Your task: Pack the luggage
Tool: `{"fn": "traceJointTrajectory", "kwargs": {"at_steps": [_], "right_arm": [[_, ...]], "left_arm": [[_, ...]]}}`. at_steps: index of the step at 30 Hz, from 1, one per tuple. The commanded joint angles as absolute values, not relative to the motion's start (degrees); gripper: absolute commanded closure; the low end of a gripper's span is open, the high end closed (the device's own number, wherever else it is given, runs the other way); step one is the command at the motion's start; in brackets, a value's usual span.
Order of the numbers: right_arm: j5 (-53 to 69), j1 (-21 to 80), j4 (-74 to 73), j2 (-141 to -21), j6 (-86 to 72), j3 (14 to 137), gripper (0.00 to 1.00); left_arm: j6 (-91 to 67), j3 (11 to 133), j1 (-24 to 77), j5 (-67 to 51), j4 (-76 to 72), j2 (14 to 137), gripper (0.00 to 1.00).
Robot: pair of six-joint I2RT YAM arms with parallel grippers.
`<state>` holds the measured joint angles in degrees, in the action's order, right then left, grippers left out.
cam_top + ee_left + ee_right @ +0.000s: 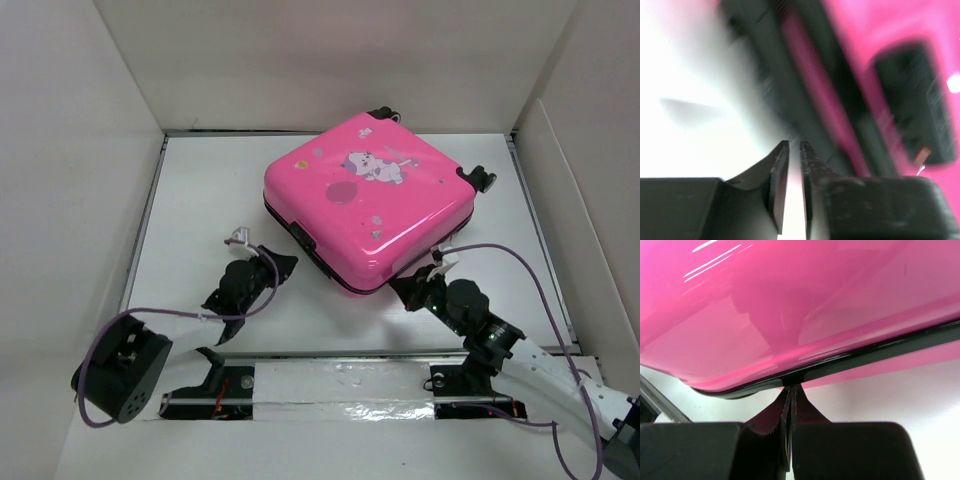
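Observation:
The luggage (370, 200) is a bright-pink hard-shell suitcase with a cartoon print. It lies flat and closed on the white table, with its black wheels (483, 178) at the far right. My left gripper (283, 263) sits just off its near-left side, the jaws almost together with nothing between them. In the left wrist view (794, 145) the pink shell (865, 50) and a black side fitting (912, 100) show blurred. My right gripper (408, 288) is at the near corner. In the right wrist view (791, 388) it is shut at the black zipper trim (865, 357).
White walls (80, 150) enclose the table on the left, back and right. A taped rail (340, 385) with the arm bases runs along the near edge. Purple cables (520, 262) loop beside both arms.

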<state>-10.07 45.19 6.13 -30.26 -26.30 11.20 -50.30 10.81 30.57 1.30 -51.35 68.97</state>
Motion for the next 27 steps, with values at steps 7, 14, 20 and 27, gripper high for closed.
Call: {"fn": "traceJointTrajectory", "kwargs": {"at_steps": [7,14,20,27], "right_arm": [[-0.44,36.74,0.89,-29.45,-21.88,16.61,1.00],[2.19,36.74,3.94,-26.98,-23.64,12.67,0.50],[0.36,37.27,8.86,-29.00,-22.68,12.21,0.49],[0.97,37.27,12.03,-38.31,-19.16,14.86,0.56]], "left_arm": [[-55.63,2.73,49.45,11.74,-29.90,46.95,1.00],[-52.48,11.66,64.78,23.64,-21.10,43.40,1.00],[-46.41,20.46,63.56,21.72,-23.29,52.98,0.86],[-43.33,24.34,57.85,16.62,-28.02,59.15,0.81]]}}
